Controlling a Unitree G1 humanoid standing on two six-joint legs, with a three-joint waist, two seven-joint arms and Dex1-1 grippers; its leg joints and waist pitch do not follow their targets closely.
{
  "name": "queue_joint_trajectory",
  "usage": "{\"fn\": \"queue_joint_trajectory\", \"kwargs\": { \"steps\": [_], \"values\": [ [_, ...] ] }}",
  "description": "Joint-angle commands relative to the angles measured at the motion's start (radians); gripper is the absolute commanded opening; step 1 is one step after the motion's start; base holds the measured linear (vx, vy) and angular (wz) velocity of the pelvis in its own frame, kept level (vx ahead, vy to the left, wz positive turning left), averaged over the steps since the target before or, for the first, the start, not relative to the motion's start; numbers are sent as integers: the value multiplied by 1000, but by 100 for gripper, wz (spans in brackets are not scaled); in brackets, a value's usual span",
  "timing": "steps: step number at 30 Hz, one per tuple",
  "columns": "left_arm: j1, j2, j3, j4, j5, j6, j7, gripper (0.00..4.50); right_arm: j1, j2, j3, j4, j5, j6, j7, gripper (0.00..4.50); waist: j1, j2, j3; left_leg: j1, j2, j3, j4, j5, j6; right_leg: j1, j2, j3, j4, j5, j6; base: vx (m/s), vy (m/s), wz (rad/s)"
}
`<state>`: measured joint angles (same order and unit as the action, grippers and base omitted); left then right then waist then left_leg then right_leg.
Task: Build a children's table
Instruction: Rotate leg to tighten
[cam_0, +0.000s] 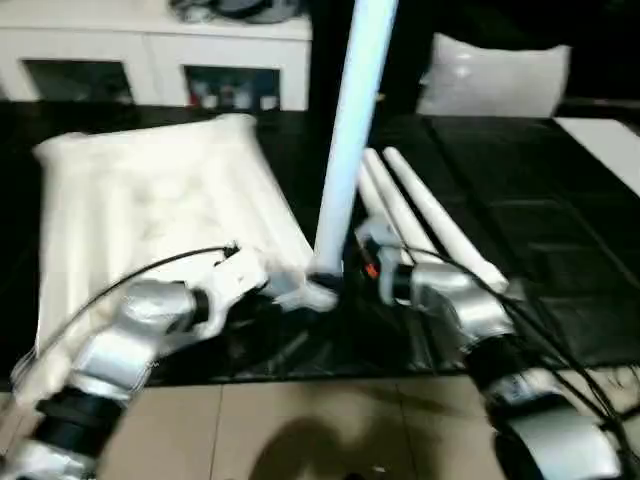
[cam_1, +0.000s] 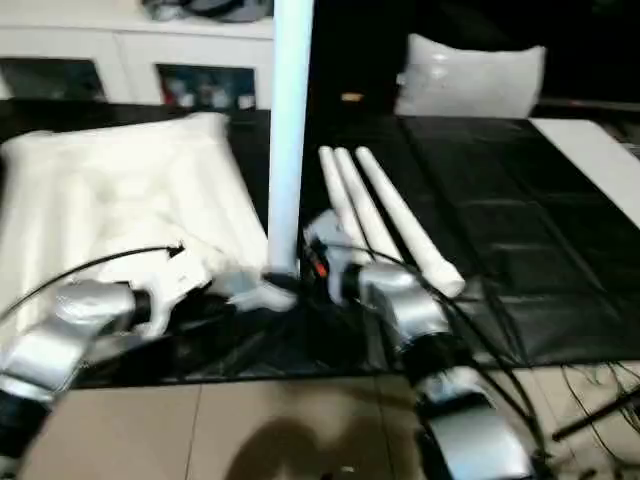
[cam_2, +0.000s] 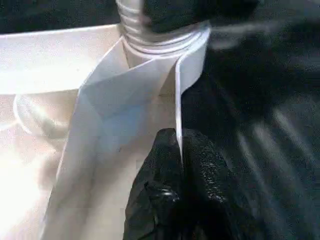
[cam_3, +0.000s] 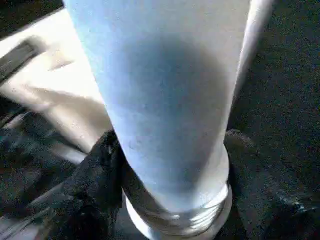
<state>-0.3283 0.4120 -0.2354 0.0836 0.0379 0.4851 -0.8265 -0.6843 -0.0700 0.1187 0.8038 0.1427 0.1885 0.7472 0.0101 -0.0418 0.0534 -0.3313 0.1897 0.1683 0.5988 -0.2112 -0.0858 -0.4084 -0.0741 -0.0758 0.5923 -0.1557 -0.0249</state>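
Note:
The white table top (cam_0: 150, 200) lies underside up on the black surface. One white leg (cam_0: 350, 130) stands upright in its near right corner socket (cam_2: 150, 35), with thread showing at the leg's foot (cam_3: 175, 220). My left gripper (cam_0: 290, 295) is shut on the thin rim wall (cam_2: 177, 100) of the top, right beside that socket. My right gripper (cam_0: 370, 265) reaches in from the other side, and its black fingers (cam_3: 95, 190) are closed around the base of the upright leg (cam_3: 165, 100). Three more legs (cam_0: 430, 215) lie side by side to the right of the top.
A white cabinet with glass doors (cam_0: 150, 60) stands behind the black surface. A white cushion-like bundle (cam_0: 495, 75) sits at the back right and a flat white board (cam_0: 610, 150) at the far right. Tan floor tiles (cam_0: 300, 430) start at the near edge. Cables trail from both forearms.

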Motion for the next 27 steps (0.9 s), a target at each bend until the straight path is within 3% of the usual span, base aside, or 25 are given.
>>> {"fn": "queue_joint_trajectory", "kwargs": {
  "steps": [1, 4, 7, 8, 11, 15, 17, 19, 22, 24, 25, 27],
  "values": [
    [-31, -99, -33, -72, 9, 52, 89, 0, -20, 64, -18, 96, -7, 43, -135, 266, 4, 13, -45, 0, 29, -23, -79, -358, -5, 27, -70, 32, -110, -677, -74, 0, 0, 0],
    [-52, -157, -38, -69, 33, 74, 161, 0, -36, 85, -33, 127, -12, 34, -205, 266, 4, 12, -49, 2, 25, -20, -76, -355, 8, 26, -69, 30, -112, -651, -74, 0, 0, 0],
    [-80, -183, -58, -31, 67, 60, 217, 0, -44, 95, -51, 145, -8, -20, -217, 266, 7, 14, -52, -6, 31, -21, -83, -347, 18, 30, -66, 30, -103, -564, -94, 0, 0, 0],
    [-81, -181, -59, -29, 71, 59, 218, 0, -45, 94, -54, 146, -8, -24, -219, 322, 10, 15, -53, -7, 32, -20, -83, -339, 21, 32, -68, 33, -99, -535, -108, 0, 0, 0],
    [-87, -146, -52, -4, 91, 43, 219, 0, -37, 72, -76, 129, 8, -46, -181, 342, 16, 18, -56, -11, 35, -18, -86, -317, 24, 36, -67, 37, -90, -459, -136, 0, 0, 0],
    [-92, -101, -47, 33, 113, -23, 196, 0, -14, 24, -81, 74, 12, -78, -103, 383, 31, 17, -65, -17, 36, -11, -81, -220, 39, 45, -66, 43, -70, -304, -184, 0, 0, 0],
    [-92, -63, -52, 54, 104, -60, 159, 0, 12, -29, -80, 17, 19, -107, -18, 403, 35, 17, -72, -26, 35, -8, -74, -146, 54, 52, -66, 44, -56, -209, -207, 0, 0, 0],
    [-89, -33, -59, 64, 97, -86, 120, 0, 29, -72, -73, -26, 26, -120, 53, 423, 44, 19, -71, -27, 35, -6, -70, -96, 80, 55, -65, 42, -47, -130, -231, 0, 0, 0],
    [-81, 11, -76, 70, 85, -125, 55, 0, 47, -128, -60, -79, 36, -128, 152, 444, 48, 19, -72, -26, 36, -4, -69, -82, 91, 58, -65, 41, -41, -94, -251, 0, 0, 0],
    [-77, 25, -81, 71, 81, -142, 34, 0, 51, -145, -53, -95, 39, -126, 184, 444, 48, 18, -70, -24, 38, -4, -70, -96, 91, 57, -66, 41, -43, -110, -252, 0, 0, 0],
    [-69, 62, -101, 77, 79, -192, -24, 0, 56, -184, -28, -121, 34, -128, 258, 444, 49, 23, -68, -22, 38, -5, -71, -108, 85, 56, -66, 41, -45, -128, -252, 0, 0, 0],
    [-65, 82, -115, 80, 82, -221, -55, 0, 57, -201, -14, -129, 28, -133, 290, 444, 49, 20, -66, -22, 39, -5, -72, -137, 81, 56, -67, 40, -50, -168, -245, 0, 0, 0]
  ]
}}
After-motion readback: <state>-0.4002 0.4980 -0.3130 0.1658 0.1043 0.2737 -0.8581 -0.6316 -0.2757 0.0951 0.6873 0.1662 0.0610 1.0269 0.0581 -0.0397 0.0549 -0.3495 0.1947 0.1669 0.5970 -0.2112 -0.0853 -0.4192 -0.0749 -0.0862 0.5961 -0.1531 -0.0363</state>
